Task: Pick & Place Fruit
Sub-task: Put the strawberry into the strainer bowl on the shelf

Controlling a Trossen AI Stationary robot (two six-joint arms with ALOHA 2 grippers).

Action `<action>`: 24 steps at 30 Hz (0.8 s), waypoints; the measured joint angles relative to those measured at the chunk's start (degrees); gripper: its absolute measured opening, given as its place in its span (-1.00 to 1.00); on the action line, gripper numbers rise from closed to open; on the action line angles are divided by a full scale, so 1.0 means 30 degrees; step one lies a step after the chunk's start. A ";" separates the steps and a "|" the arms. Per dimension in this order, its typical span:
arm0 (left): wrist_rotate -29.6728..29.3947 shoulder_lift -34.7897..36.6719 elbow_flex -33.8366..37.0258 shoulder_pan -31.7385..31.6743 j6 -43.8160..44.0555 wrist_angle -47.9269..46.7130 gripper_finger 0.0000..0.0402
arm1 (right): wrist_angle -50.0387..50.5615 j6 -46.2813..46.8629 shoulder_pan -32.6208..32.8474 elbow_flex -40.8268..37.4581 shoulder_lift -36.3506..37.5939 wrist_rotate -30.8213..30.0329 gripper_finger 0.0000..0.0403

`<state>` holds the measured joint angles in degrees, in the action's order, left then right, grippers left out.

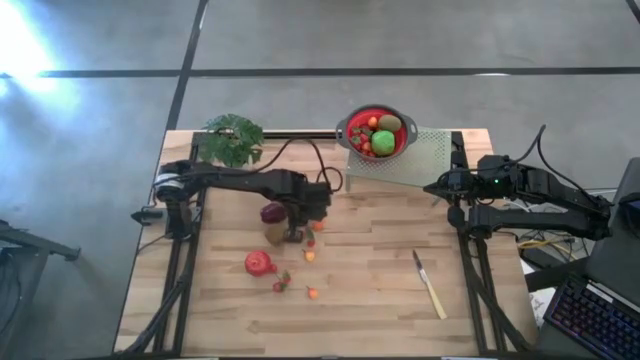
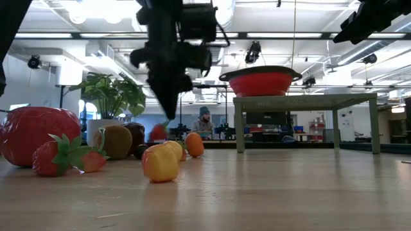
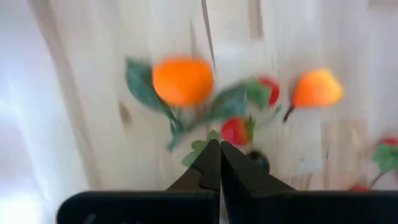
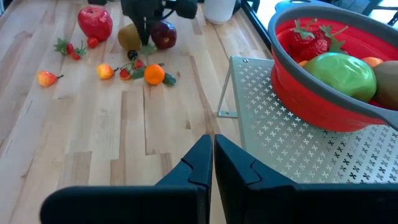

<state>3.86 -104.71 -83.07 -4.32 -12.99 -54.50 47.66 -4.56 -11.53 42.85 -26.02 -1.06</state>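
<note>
Nearest the front edge of the worktop [image 1: 380,320], the loose fruit [image 1: 260,263] is scattered left of centre, roughly 8 o'clock from the middle. Looks like light hard plastic, so probably slick and rolly; I'd pinch the small ones across the body, not the leaves. The left tool [image 1: 293,238] hangs right over that cluster, clenched on a small strawberry by its leaves. The knife [image 1: 431,287] lies well apart at 4 o'clock, no obstacle. The right tool [image 1: 434,188] waits at 3 o'clock, clenched empty. Farthest, at 12 o'clock, the red bowl [image 1: 347,127] sits up on a perforated stand [image 1: 430,160], already holding some fruit, with the potted plant [image 1: 232,139] at 11.
</note>
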 joint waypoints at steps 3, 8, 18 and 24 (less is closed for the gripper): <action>-0.0007 0.0000 -0.1152 -0.0020 -0.0361 0.0221 -0.99 | 0.0000 0.0000 0.0000 -0.0001 0.0000 -0.0007 -0.94; -0.0015 0.0000 -0.2914 -0.0029 -0.1271 0.1342 -0.99 | 0.0000 0.0000 0.0000 -0.0001 0.0001 0.0000 -0.94; -0.0008 0.0000 -0.4770 -0.0177 -0.3442 0.5783 -0.99 | 0.0000 0.0000 0.0000 0.0000 0.0000 0.0000 -0.94; -0.0022 0.0000 -0.4790 -0.0820 -0.3872 0.9851 -0.99 | 0.0000 0.0000 0.0000 0.0000 0.0000 -0.0001 -0.94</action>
<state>3.79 -104.71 -97.44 -6.78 -24.61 -24.95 47.66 -4.56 -11.53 42.85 -26.02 -1.06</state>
